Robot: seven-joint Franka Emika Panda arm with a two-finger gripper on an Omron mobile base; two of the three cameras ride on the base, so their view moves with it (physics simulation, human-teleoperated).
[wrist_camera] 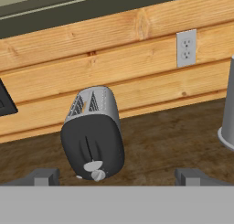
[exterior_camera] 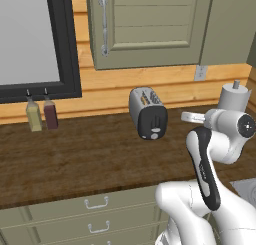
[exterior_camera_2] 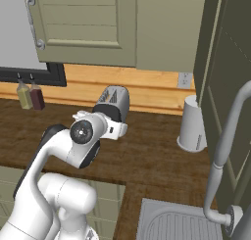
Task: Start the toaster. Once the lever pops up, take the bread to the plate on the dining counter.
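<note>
The silver-grey toaster [exterior_camera: 147, 110] [exterior_camera_2: 113, 103] [wrist_camera: 93, 134] stands on the dark wood worktop near the wall, with its black end panel facing me. A small grey tab, the lever [wrist_camera: 92, 166], sits low on that panel just above the round knob [wrist_camera: 98, 175]. The two top slots show their grilles and, in one, a bit of bread. The bread is partly hidden. My gripper [wrist_camera: 118, 178] hovers in front of the end panel and apart from it. It is open, with nothing between its fingertips [wrist_camera: 45, 176]. The plate and the dining counter are out of view.
Two bottles [exterior_camera: 41, 114] stand at the wall under a dark-framed window [exterior_camera: 35, 39]. A white cylinder [exterior_camera_2: 192, 124] stands right of the toaster, below a wall outlet [wrist_camera: 186, 48]. A sink [exterior_camera_2: 171, 224] and a cabinet door's handle lie to the right. Olive cabinets [exterior_camera: 150, 24] hang overhead.
</note>
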